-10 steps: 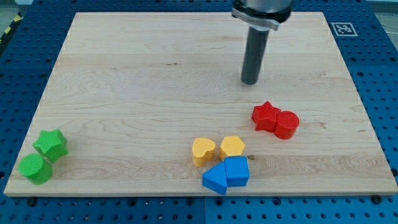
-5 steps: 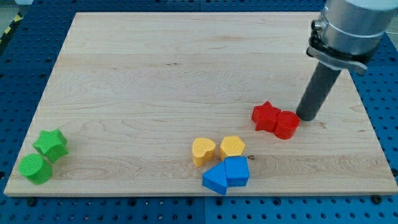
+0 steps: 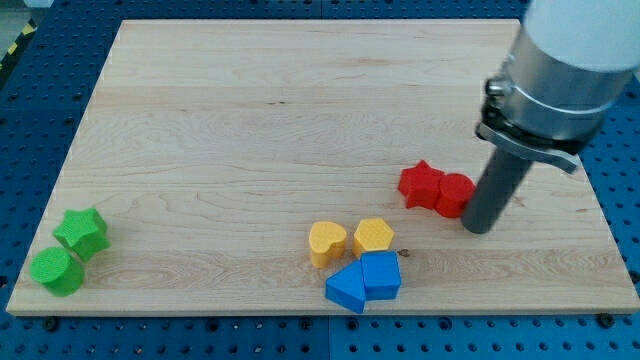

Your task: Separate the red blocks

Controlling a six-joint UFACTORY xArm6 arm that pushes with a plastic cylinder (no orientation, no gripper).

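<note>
A red star block (image 3: 420, 184) and a red cylinder block (image 3: 453, 194) lie touching each other on the wooden board (image 3: 250, 130), right of centre. My tip (image 3: 479, 226) rests on the board against the cylinder's lower right side. The dark rod rises from it toward the view's upper right and hides the cylinder's right edge.
A yellow heart block (image 3: 326, 242), a yellow hexagon block (image 3: 373, 236) and two blue blocks (image 3: 364, 280) cluster near the bottom middle. A green star block (image 3: 82, 232) and a green cylinder block (image 3: 56, 270) sit at the bottom left corner.
My tip swept from beyond the red blocks to their right, then toward the camera to the cylinder's lower right. Both red blocks have shifted slightly left, still touching.
</note>
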